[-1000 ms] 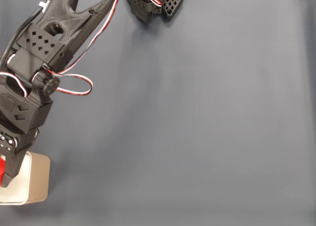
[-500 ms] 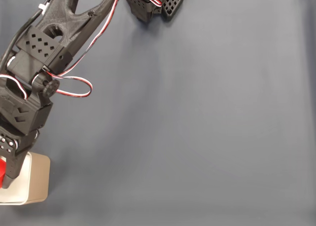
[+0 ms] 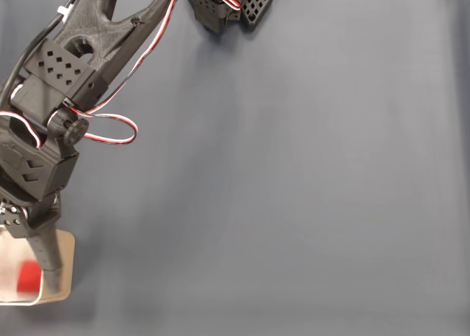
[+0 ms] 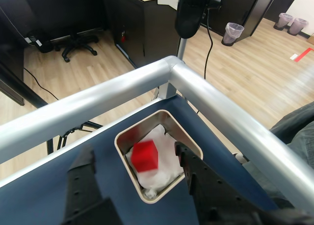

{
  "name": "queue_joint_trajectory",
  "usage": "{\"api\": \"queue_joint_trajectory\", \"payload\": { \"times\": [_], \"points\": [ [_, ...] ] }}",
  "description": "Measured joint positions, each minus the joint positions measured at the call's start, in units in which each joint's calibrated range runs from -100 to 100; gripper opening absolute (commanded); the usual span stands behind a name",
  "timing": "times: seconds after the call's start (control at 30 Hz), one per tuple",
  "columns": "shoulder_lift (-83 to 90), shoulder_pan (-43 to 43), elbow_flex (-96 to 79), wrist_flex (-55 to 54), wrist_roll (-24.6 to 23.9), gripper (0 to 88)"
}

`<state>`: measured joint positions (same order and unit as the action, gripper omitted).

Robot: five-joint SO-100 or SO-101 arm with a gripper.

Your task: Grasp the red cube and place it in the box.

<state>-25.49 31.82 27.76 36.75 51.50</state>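
Observation:
The red cube (image 4: 144,155) lies inside the beige box (image 4: 147,197), on its white lining, slightly blurred and touching neither finger. My gripper (image 4: 135,147) hangs open just above the box, with one black finger on each side of the cube. In the fixed view the box (image 3: 67,266) sits at the lower left edge of the mat. The red cube (image 3: 29,276) shows inside it as a blurred red patch. One black finger (image 3: 48,259) crosses the box to the cube's right.
The box stands in the table's corner, right against the silver frame rails (image 4: 98,99), with open floor beyond. The arm's base (image 3: 228,6) is at the top of the fixed view. The blue-grey mat (image 3: 294,189) stretches bare to the right.
The gripper has opened. The cube left the fingers, where it was held at the left edge, and now sits lower inside the box. One finger has swung to the right.

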Motion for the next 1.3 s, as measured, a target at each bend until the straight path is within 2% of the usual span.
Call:
{"api": "queue_joint_trajectory", "payload": {
  "times": [1.13, 1.23, 1.3],
  "points": [
    [0.0, 0.0, 0.0, -0.4, 0.0, 54.1],
    [0.0, 0.0, 0.0, -0.4, -0.8, 50.3],
    [0.0, 0.0, 0.0, -0.4, -0.9, 38.6]
  ]
}}
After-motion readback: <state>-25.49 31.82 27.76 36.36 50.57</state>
